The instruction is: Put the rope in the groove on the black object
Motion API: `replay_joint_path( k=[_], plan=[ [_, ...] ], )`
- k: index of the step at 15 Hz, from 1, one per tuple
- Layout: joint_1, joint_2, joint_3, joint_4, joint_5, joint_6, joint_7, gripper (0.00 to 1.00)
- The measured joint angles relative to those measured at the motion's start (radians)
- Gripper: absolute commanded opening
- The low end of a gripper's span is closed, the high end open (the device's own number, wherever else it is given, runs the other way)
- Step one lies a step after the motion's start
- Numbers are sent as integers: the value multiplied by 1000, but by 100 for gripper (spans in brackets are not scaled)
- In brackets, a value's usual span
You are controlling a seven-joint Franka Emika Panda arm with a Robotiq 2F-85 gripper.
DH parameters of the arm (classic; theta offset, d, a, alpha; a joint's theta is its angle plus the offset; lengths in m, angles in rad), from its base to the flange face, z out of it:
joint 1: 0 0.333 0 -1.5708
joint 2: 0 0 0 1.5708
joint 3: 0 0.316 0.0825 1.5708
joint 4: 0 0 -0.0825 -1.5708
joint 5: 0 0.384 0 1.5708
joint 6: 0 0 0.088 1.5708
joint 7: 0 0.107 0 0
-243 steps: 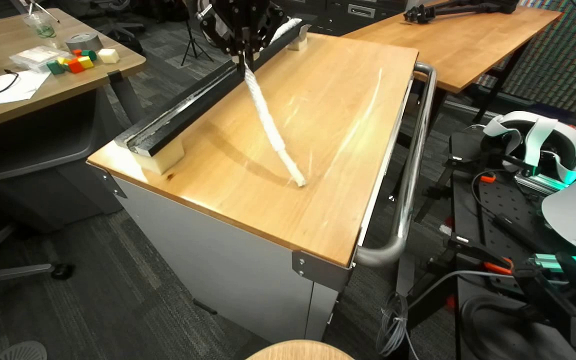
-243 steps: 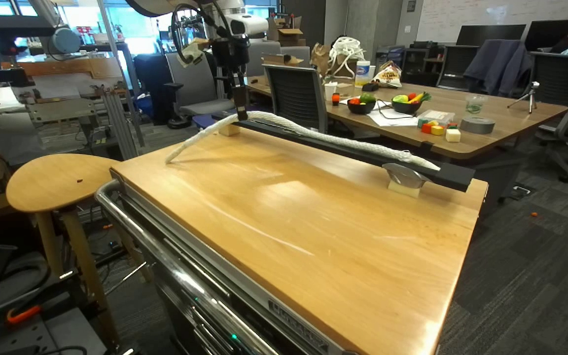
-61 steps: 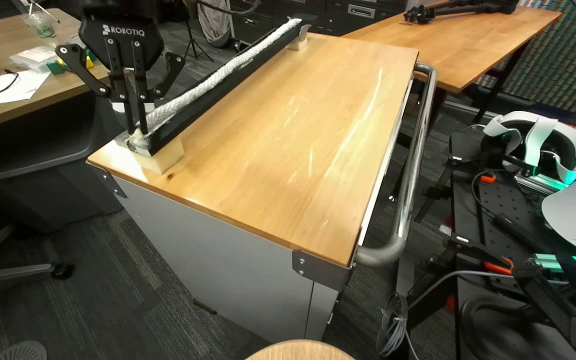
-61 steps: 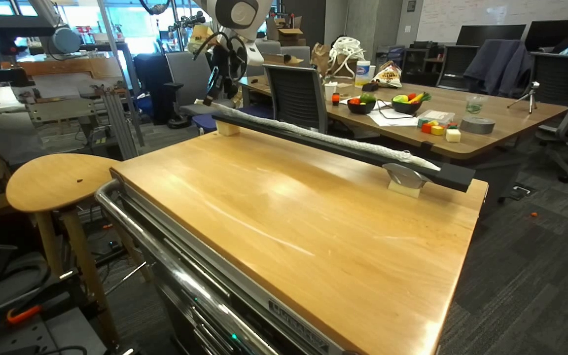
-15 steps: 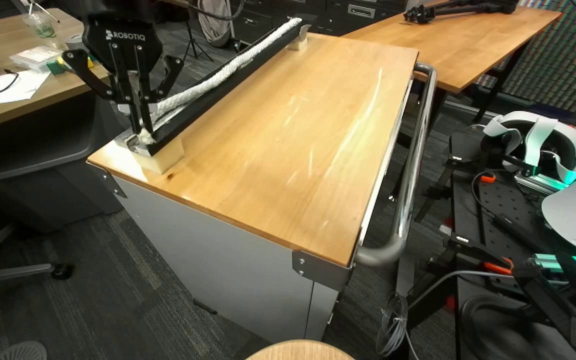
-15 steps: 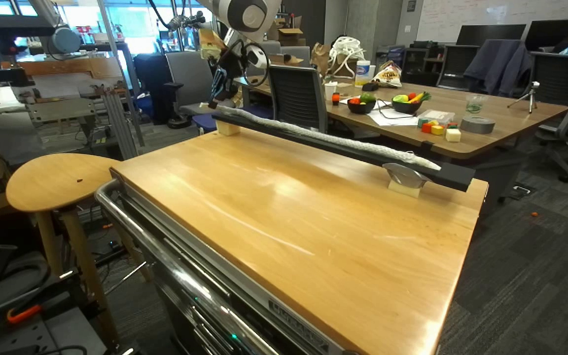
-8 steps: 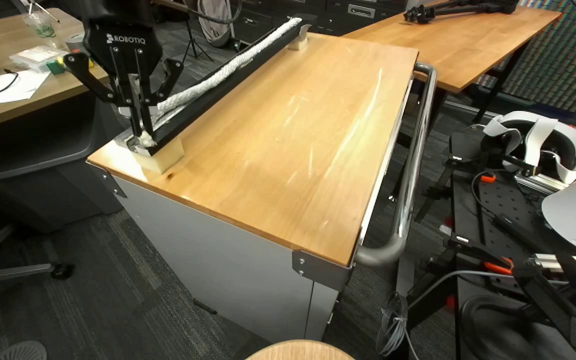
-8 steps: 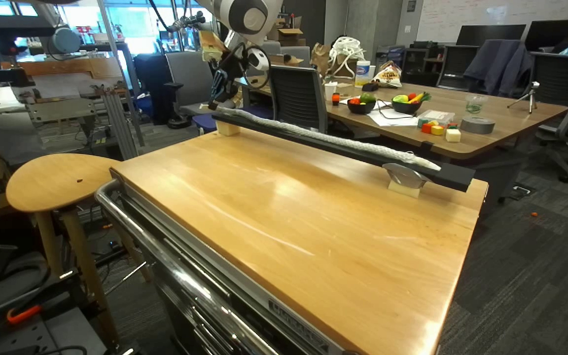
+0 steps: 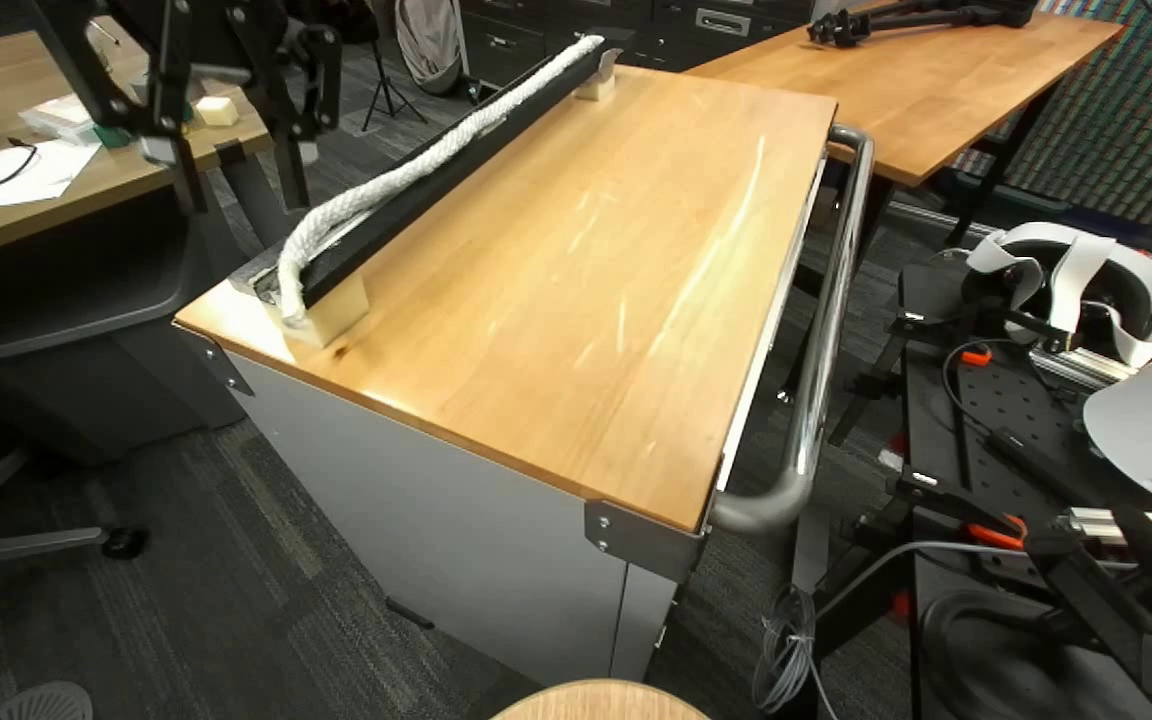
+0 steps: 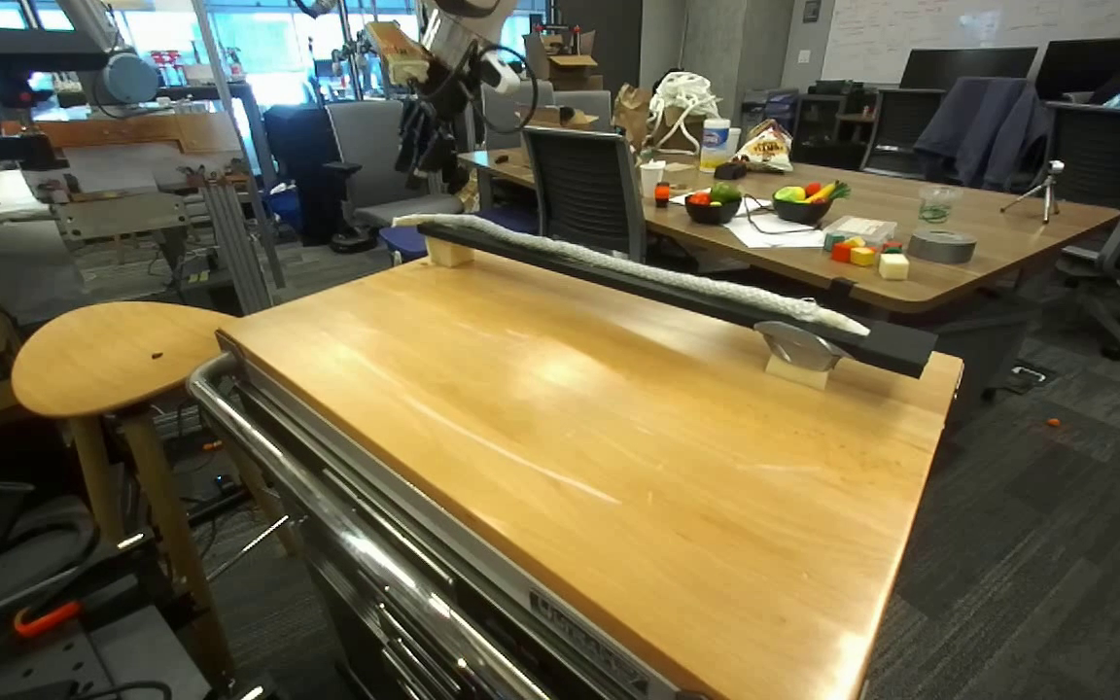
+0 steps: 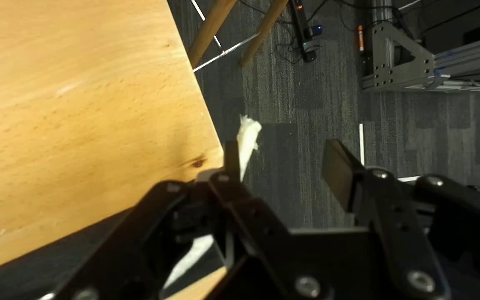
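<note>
The white rope (image 9: 416,165) runs along the top of the black object (image 9: 391,228), a long rail on the tabletop. Its near end droops over the rail's end, in front of a pale block. In an exterior view that rope end (image 10: 406,221) sticks out past the rail. A silvery strip of the groove (image 9: 348,229) shows beside the rope near this end; the rest is covered, and how deep the rope sits I cannot tell. My gripper (image 9: 245,203) hangs above and beside that end, apart from it. In the wrist view the gripper (image 11: 281,152) is open, nothing between its fingers.
Pale blocks (image 9: 341,312) prop the rail above the wooden tabletop (image 9: 576,300). A grey handle bar (image 9: 826,340) runs along the opposite edge. Behind the rail stands a brown table (image 10: 988,214) with bowls and toy blocks. A round stool (image 10: 118,355) is beside the cart.
My gripper has let go of the rope end, opened, and risen up and away. The freed end now droops over the rail's end. Much earlier it hung down onto the tabletop.
</note>
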Motion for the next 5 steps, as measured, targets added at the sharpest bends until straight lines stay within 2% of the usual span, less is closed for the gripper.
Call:
replay_joint_path(
  k=[2, 3, 5],
  plan=[
    [11, -83, 0, -29, -37, 7, -44, 99],
    [11, -131, -1, -55, -54, 19, -70, 84],
    [8, -226, -6, -113, -71, 43, -117, 99]
  ],
)
